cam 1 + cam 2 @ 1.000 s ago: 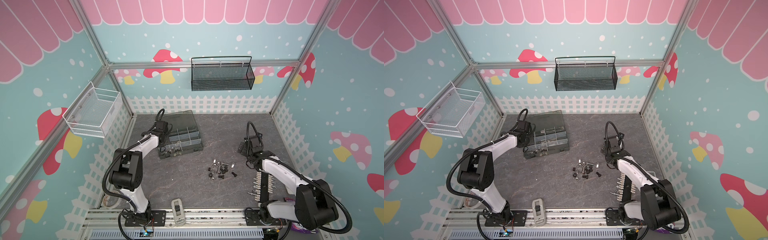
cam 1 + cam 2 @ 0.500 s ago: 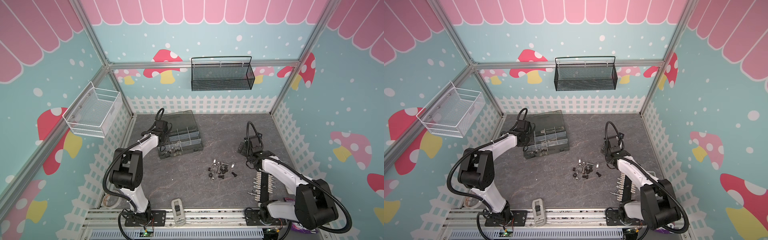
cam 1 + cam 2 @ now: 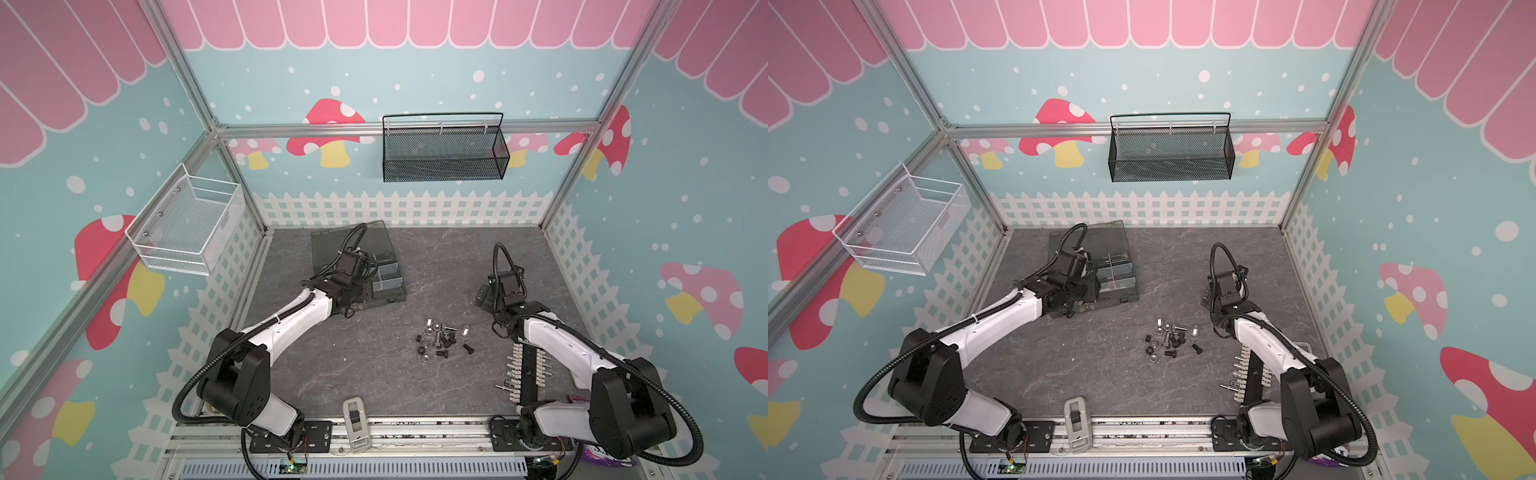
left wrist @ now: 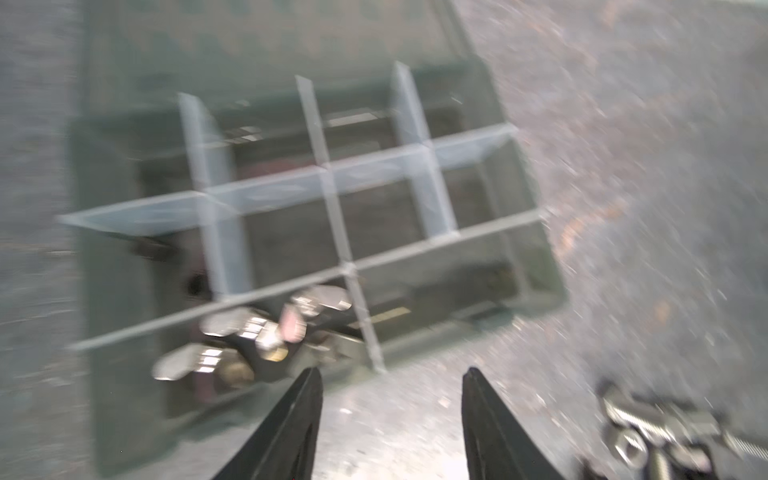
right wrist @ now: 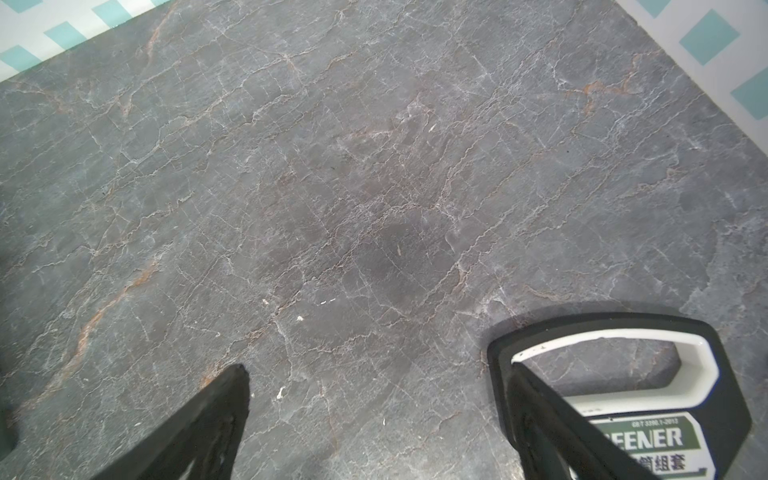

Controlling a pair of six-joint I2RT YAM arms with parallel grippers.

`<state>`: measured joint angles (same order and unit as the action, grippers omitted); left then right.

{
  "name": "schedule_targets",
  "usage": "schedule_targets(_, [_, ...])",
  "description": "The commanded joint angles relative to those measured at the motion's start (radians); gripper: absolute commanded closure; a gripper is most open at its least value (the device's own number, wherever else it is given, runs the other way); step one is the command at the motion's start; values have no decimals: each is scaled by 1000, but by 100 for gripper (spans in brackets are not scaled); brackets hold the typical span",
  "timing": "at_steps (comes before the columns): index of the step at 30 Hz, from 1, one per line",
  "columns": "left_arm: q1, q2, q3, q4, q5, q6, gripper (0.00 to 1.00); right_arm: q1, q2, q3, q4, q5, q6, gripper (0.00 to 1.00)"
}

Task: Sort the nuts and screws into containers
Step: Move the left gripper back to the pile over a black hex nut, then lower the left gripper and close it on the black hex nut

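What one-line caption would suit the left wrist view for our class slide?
Open left gripper at a divided box, blurred shiny metal pieces lying in one compartment.

You had two grippers to count, the left gripper (image 4: 390, 374) and the right gripper (image 5: 378, 368). There was one organizer box (image 3: 390, 295). You had two baskets: one black mesh basket (image 3: 442, 164) and one white wire basket (image 3: 183, 232). The loose screws and nuts (image 3: 442, 338) made one pile of roughly a dozen pieces, too small for you to split by kind. There was one socket set in a black holder
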<state>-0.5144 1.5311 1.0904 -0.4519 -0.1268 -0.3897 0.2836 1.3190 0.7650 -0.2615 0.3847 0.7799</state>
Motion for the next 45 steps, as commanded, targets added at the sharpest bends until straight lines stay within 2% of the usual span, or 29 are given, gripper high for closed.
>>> schedule_targets(1, [-90, 30, -13, -2, 20, -17, 42, 6, 11, -4, -5, 14, 22, 3])
schedule_targets(8, [-276, 134, 24, 11, 38, -51, 40, 6, 14, -8, -11, 20, 28, 3])
schedule_targets(15, [-343, 248, 72, 43, 97, -85, 43, 7, 22, 3, -11, 17, 28, 3])
schedule_targets(26, [-360, 333, 109, 48, 118, -84, 51, 6, 25, 4, -14, 25, 27, 3])
schedule_targets(45, [-365, 383, 108, 48, 142, -89, 66, 7, 32, 4, -13, 20, 31, 3])
